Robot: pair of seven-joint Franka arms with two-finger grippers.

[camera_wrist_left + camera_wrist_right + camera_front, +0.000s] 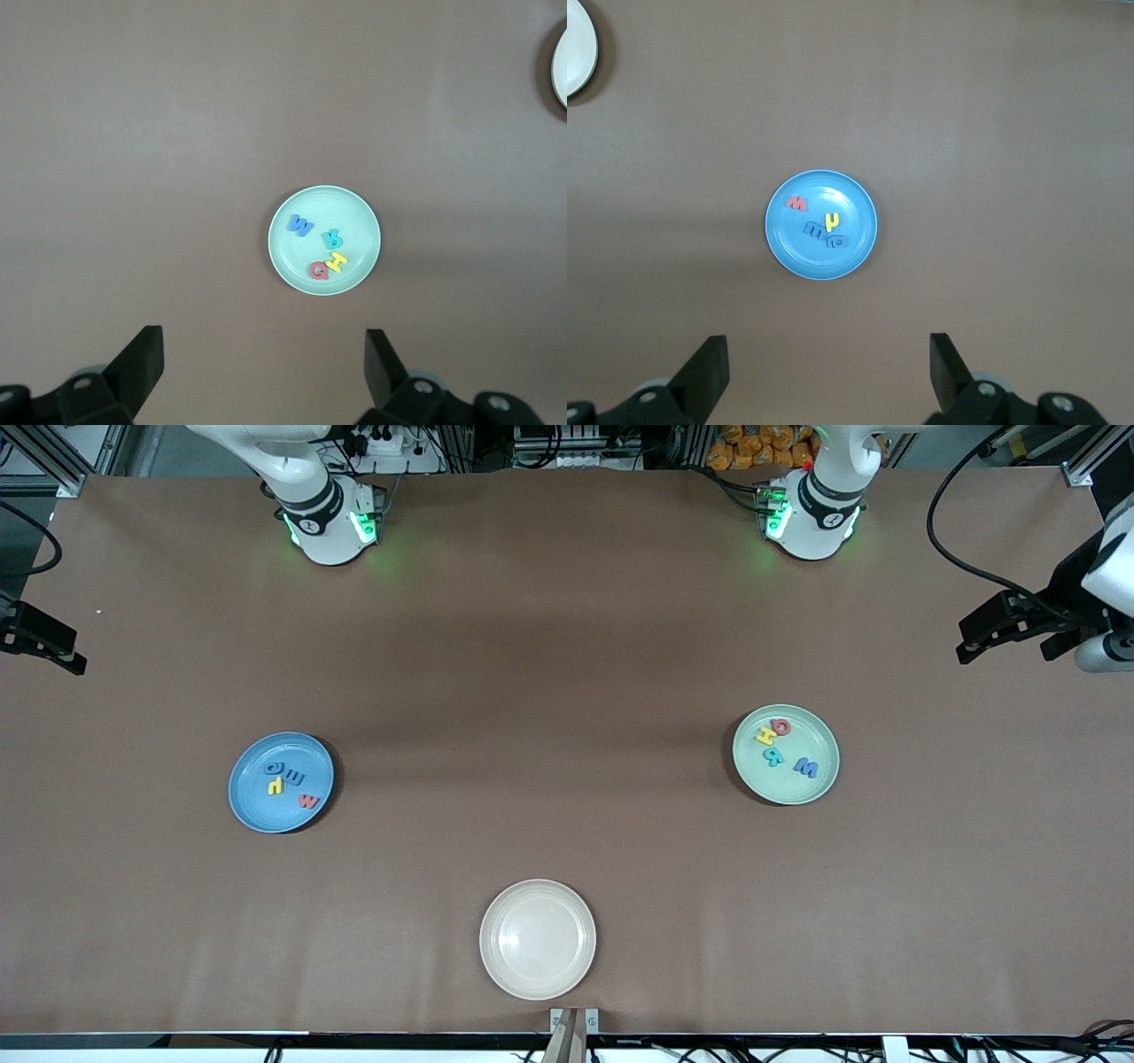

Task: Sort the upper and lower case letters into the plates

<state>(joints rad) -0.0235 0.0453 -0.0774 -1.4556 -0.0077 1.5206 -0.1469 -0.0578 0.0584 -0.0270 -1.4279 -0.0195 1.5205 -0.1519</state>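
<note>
Sorting looks finished: every letter visible lies in a plate, none on the bare table.

The blue plate, toward the right arm's end, holds four letters in a loose row slanting across it; the mint plate, toward the left arm's end, holds four more, scattered flat and facing various ways. The cream plate, nearest the front camera, holds nothing. The left gripper hangs high over the mint plate and the right gripper high over the blue, each with fingers spread wide and holding nothing; the left arm is moving, the right waits.
</note>
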